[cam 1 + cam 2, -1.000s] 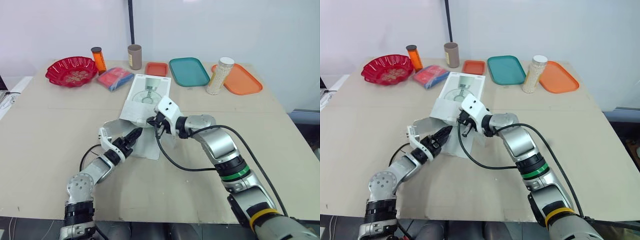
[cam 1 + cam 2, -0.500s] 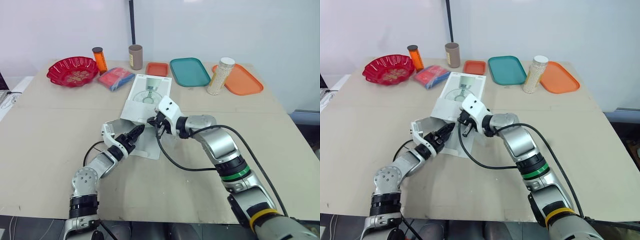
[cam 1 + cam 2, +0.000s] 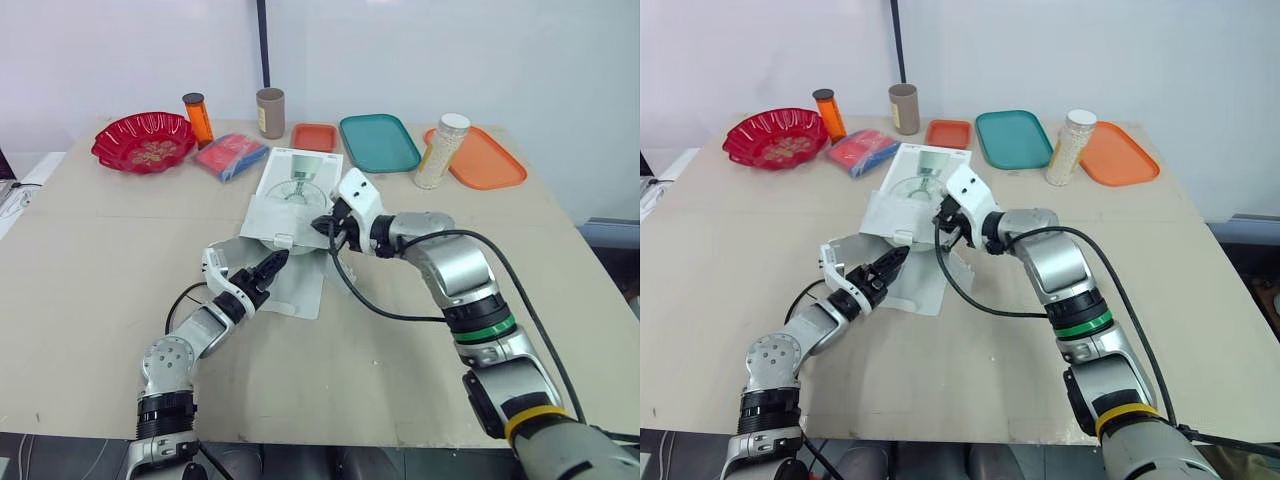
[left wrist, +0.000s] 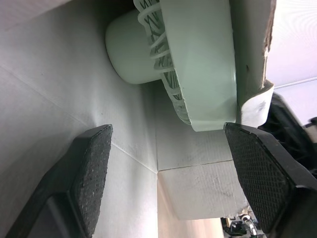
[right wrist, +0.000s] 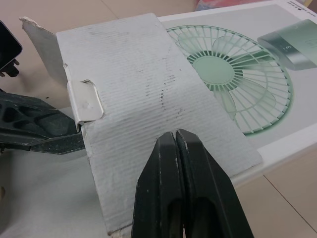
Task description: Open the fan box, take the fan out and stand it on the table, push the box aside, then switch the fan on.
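The white fan box (image 3: 302, 178) lies flat mid-table, with a fan picture on its top. Its end flap (image 3: 282, 217) is folded back over the top, grey inside up. My right gripper (image 3: 326, 226) is shut, its tips resting on that flap (image 5: 148, 99) near its edge, with nothing between the fingers (image 5: 174, 148). My left gripper (image 3: 268, 266) is open at the box's near open end. In the left wrist view the pale green fan (image 4: 198, 64) lies inside the box, its grille and round hub between the open pads (image 4: 94, 173).
Along the far edge stand a red bowl (image 3: 143, 142), an orange bottle (image 3: 197, 118), a brown cup (image 3: 269, 112), a small orange tray (image 3: 314, 137), a teal tray (image 3: 378, 142), a jar (image 3: 440, 150) and an orange tray (image 3: 480, 158). A blue-red packet (image 3: 232, 156) lies left of the box.
My right gripper has moved away from me and swung the flap back over the box top. My left gripper has stayed at the open end.
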Tool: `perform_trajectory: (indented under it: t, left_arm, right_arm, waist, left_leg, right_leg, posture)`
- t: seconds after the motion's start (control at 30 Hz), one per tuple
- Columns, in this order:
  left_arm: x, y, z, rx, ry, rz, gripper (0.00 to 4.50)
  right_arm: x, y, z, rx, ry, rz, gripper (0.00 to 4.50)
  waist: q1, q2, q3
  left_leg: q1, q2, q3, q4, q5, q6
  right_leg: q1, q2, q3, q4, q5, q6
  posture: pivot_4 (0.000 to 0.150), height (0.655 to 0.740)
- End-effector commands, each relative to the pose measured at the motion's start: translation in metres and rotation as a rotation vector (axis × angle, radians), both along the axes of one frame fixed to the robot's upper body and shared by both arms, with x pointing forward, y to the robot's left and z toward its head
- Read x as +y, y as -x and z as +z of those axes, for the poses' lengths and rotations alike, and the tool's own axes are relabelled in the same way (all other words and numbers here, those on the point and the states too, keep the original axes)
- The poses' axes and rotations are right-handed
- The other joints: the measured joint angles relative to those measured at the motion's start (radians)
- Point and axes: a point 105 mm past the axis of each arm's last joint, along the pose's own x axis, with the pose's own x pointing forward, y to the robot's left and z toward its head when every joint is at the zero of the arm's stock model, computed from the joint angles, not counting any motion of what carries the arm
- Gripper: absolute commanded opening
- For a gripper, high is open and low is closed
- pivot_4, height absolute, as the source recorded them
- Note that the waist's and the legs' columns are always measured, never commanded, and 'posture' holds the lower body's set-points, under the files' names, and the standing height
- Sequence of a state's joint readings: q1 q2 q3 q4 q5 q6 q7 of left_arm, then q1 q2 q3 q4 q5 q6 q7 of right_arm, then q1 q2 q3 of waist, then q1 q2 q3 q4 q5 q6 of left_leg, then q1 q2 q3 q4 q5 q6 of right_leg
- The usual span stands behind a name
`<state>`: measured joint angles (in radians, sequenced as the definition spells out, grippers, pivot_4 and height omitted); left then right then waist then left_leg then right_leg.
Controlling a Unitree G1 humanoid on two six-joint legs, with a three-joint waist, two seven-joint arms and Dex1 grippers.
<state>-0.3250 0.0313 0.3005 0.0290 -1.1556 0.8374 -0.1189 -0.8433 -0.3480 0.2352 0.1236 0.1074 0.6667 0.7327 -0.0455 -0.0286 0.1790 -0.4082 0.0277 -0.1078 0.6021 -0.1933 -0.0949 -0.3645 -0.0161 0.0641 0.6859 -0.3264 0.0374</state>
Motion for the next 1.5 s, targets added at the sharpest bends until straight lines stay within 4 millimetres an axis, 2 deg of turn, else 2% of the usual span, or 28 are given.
perform_trajectory:
  t: [0.03,0.2,0.53,0.77,1.13,1.33,1.5]
  left_arm:
    - [0.000,-0.001,0.003,-0.006,-0.006,0.000,3.84]
    - [0.000,-0.003,0.005,-0.010,-0.001,0.003,3.84]
    - [0.001,-0.011,0.009,-0.012,0.017,0.024,3.84]
    - [-0.005,-0.013,0.022,-0.066,0.055,0.008,3.84]
    - [-0.007,-0.016,0.024,-0.074,0.070,0.011,3.84]
    - [-0.006,-0.009,0.051,-0.180,0.171,-0.010,3.84]
    - [-0.009,-0.016,0.033,-0.098,0.090,0.000,3.84]
  right_arm:
    - [-0.005,-0.004,0.001,-0.025,0.013,-0.016,0.00]
    - [-0.007,-0.007,-0.007,-0.023,0.028,-0.025,0.00]
    - [-0.001,-0.004,-0.006,-0.030,0.016,-0.008,0.00]
    - [0.001,-0.002,-0.008,-0.028,0.017,-0.004,0.00]
    - [0.002,0.001,-0.011,-0.023,0.027,0.007,0.00]
    - [0.002,0.002,-0.013,-0.025,0.039,0.006,0.00]
    - [0.003,0.002,-0.014,-0.026,0.040,0.011,0.00]
  waist:
    - [0.000,0.000,0.000]
    - [0.000,0.000,0.000]
    - [0.000,0.000,0.000]
    - [0.000,0.000,0.000]
    - [0.000,0.000,0.000]
    - [0.000,0.000,0.000]
    - [0.000,0.000,0.000]
  left_leg:
    - [0.000,0.000,0.000,0.000,0.000,0.000]
    - [0.000,0.000,0.000,0.000,0.000,0.000]
    - [0.000,0.000,0.000,0.000,0.001,-0.001]
    - [0.000,0.000,0.000,0.000,0.001,-0.001]
    - [0.000,0.000,0.000,0.000,0.001,-0.001]
    - [0.000,0.000,0.000,0.000,0.001,-0.001]
    - [0.000,0.000,0.000,0.000,0.001,-0.002]
  right_leg:
    - [0.000,0.000,0.000,0.000,0.000,0.000]
    - [0.000,0.000,0.000,0.000,0.000,0.000]
    - [0.001,0.000,0.000,0.000,0.000,0.000]
    - [0.001,0.000,0.000,0.000,0.001,0.000]
    - [0.001,0.000,0.000,0.000,0.001,0.000]
    - [0.001,0.000,0.000,0.000,0.001,0.000]
    - [0.001,0.000,0.000,0.000,0.000,0.000]
  posture:
    - [0.150,0.7400]
    - [0.150,0.7400]
    - [0.150,0.7400]
    - [0.150,0.7400]
    - [0.150,0.7400]
    - [0.150,0.7400]
    - [0.150,0.7400]
